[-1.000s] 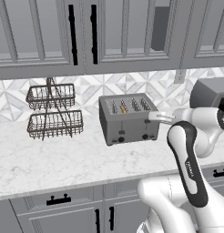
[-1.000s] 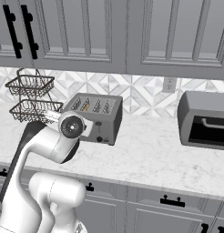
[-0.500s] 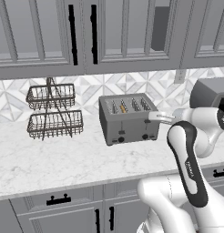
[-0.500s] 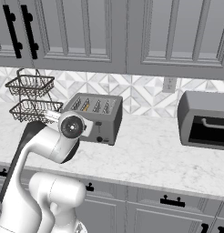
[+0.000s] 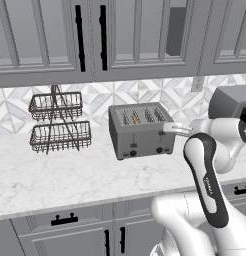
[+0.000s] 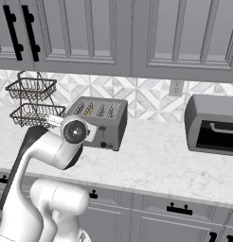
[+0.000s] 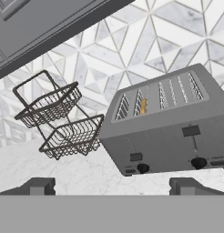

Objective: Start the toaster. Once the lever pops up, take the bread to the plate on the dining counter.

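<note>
The toaster (image 5: 141, 130) is seen on the marble counter (image 5: 70, 175) against the patterned tiles, with a two-tier wire basket (image 5: 59, 122) well to its left and a larger grey box (image 6: 213, 125) well to its right. The bread (image 7: 142, 106) sits in the second slot from the left. The gripper (image 7: 113, 185) is held wide apart, empty, short of the toaster's front. No writing can be read on the toaster or the box.

the toaster (image 6: 106, 124) sits on the marble counter (image 6: 151, 163) against the patterned tiles, an orange-brown bread (image 6: 89, 111) slice in one slot. a two-tier wire basket (image 6: 31, 101) stands to its left, a grey oven box (image 6: 214, 125) well apart on its right.
</note>
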You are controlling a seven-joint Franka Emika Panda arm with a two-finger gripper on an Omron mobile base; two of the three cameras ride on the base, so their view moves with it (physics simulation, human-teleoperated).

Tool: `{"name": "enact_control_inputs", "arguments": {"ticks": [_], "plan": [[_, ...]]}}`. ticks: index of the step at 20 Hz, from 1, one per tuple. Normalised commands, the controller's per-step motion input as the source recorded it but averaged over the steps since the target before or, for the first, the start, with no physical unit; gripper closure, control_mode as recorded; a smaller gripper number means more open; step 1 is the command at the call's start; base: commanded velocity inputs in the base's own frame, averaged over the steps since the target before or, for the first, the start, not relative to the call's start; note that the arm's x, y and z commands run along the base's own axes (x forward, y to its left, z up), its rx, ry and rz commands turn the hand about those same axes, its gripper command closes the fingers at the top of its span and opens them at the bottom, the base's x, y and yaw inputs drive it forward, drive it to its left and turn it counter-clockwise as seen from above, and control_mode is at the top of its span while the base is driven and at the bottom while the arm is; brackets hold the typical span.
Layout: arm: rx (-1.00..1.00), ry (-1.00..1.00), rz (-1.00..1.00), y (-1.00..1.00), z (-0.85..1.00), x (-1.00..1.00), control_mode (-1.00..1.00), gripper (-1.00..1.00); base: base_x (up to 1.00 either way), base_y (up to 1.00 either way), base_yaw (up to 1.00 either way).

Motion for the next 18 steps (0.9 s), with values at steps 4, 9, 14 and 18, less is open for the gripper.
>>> {"name": "enact_control_inputs", "arguments": {"ticks": [4,9,14,18], "plan": [[0.00,0.00,0.00,0.00,0.00,0.00,-1.00,-1.00,0.00,0.00,0.00],[0.00,0.00,0.00,0.00,0.00,0.00,-1.00,-1.00,0.00,0.00,0.00],[0.00,0.00,0.00,0.00,0.00,0.00,-1.00,-1.00,0.00,0.00,0.00],[0.00,0.00,0.00,0.00,0.00,0.00,-1.00,-1.00,0.00,0.00,0.00]]}}
